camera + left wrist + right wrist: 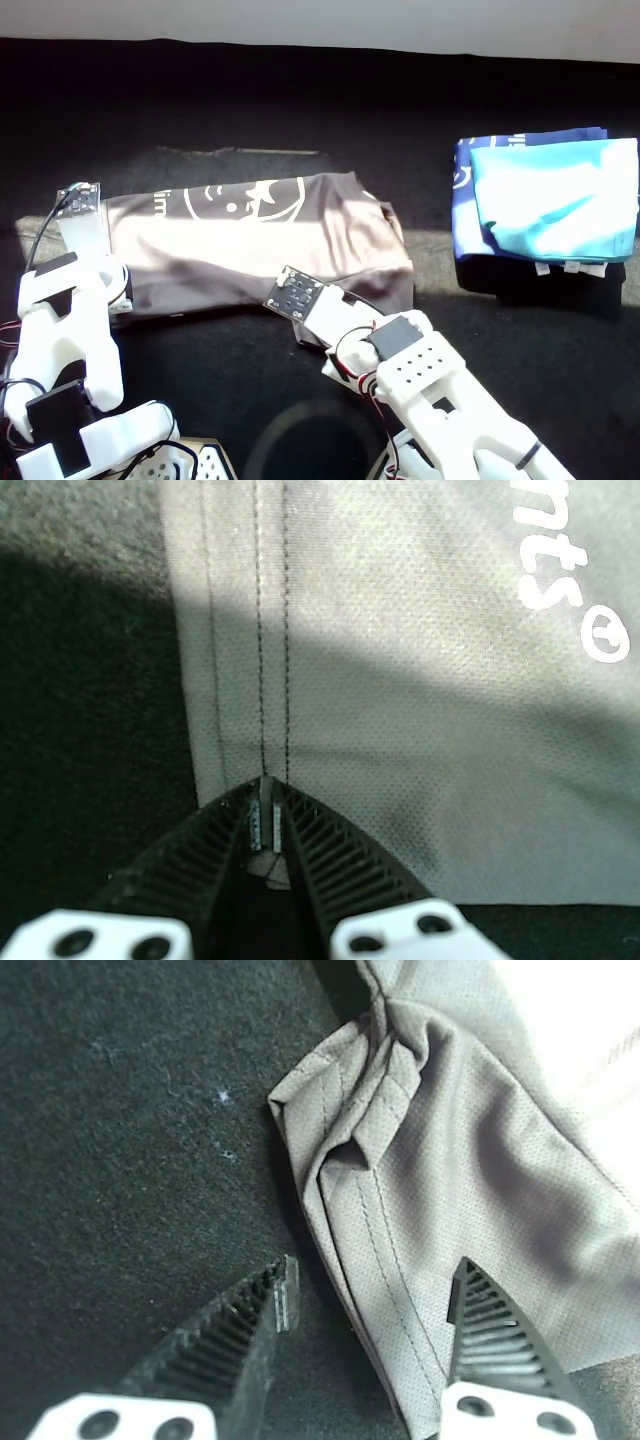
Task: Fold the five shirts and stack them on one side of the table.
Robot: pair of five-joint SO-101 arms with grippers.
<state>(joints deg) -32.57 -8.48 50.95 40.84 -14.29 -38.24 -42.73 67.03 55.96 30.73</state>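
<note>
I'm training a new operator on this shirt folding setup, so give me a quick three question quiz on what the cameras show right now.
1. True or false: the right gripper is shut on the grey shirt.
2. What colour is the top shirt on the folded stack? A black, B turquoise, C grey.
3. Fill in: the ____ gripper sits at the grey shirt's stitched hem, closed.

Key
1. False: it is open, with its jaws on either side of a bunched corner of the grey shirt.
2. B: the turquoise shirt lies on top.
3. Left: the left gripper.
</note>
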